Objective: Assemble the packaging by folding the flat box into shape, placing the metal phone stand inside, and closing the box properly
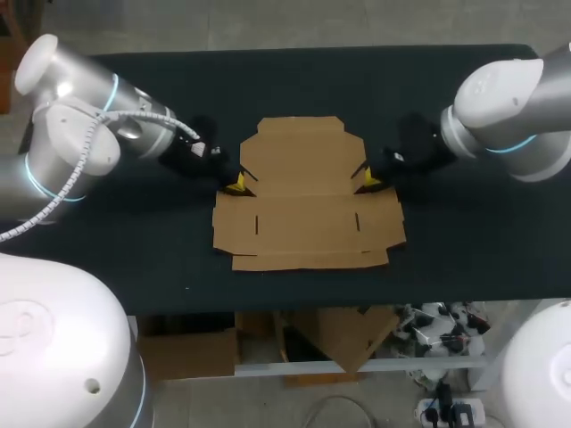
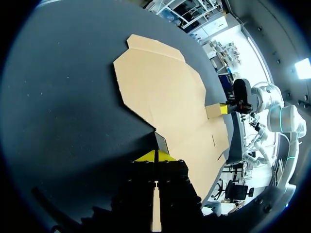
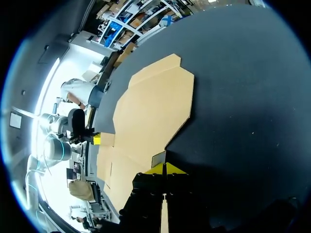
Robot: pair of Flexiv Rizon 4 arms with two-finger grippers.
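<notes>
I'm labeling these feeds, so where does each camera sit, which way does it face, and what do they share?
Head view: above and behind the robot, looking down on the table; both arms enter from the sides, left gripper and right gripper at the flat box.
Left wrist view: on the left wrist, looking past its own left gripper across the flat box to the right gripper opposite.
Right wrist view: on the right wrist, facing the other way; own right gripper, left gripper opposite.
Shared: flat box, both grippers.
</notes>
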